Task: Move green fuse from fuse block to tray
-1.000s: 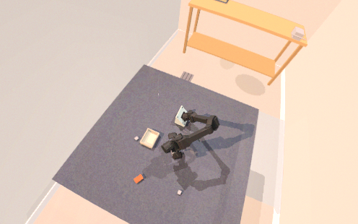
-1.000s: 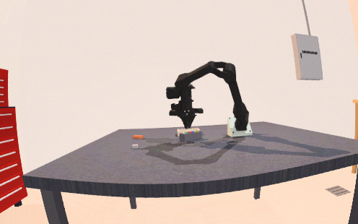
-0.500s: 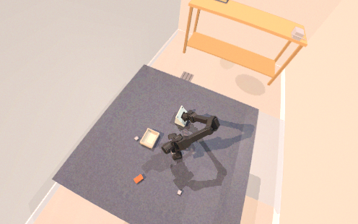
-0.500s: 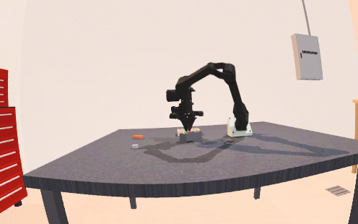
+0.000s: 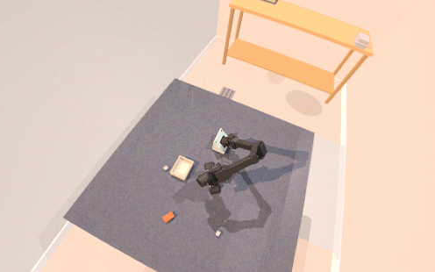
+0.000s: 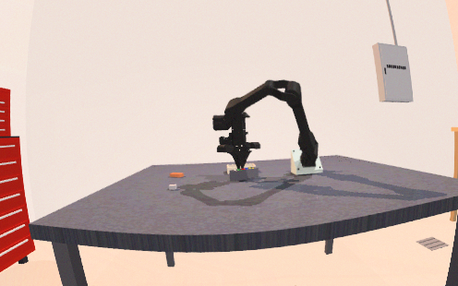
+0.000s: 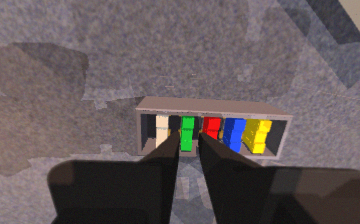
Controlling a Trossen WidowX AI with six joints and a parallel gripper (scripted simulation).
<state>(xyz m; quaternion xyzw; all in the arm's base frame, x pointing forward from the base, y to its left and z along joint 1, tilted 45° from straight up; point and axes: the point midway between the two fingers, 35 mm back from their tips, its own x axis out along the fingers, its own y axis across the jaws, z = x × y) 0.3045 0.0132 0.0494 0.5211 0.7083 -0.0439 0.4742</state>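
From the top, the arm (image 5: pixel 239 162) reached out from its white base (image 5: pixel 218 141) over the dark table top (image 5: pixel 130 189), its gripper (image 5: pixel 209 177) just beside the cream tray (image 5: pixel 181 168). The fuse block was hidden under the arm. An orange block (image 5: pixel 167 217) and two small pale cubes (image 5: pixel 166 168) (image 5: pixel 217 233) lay well apart on the table.

In the exterior view, the gripper (image 6: pixel 240 163) pointed straight down, its tips just above the fuse block (image 6: pixel 243 172); whether they touched anything was probably too small to judge.

At the wrist, the fuse block (image 7: pixel 212 106) showed five fuses in a row: white (image 7: pixel 161 131), green fuse (image 7: pixel 187 132), red (image 7: pixel 212 127), blue (image 7: pixel 234 134), yellow (image 7: pixel 257 135). The green fuse sat seated in its slot. The gripper (image 7: pixel 187 150) stood over it with fingers a narrow gap apart, framing the green fuse's near end, not clamped on it.
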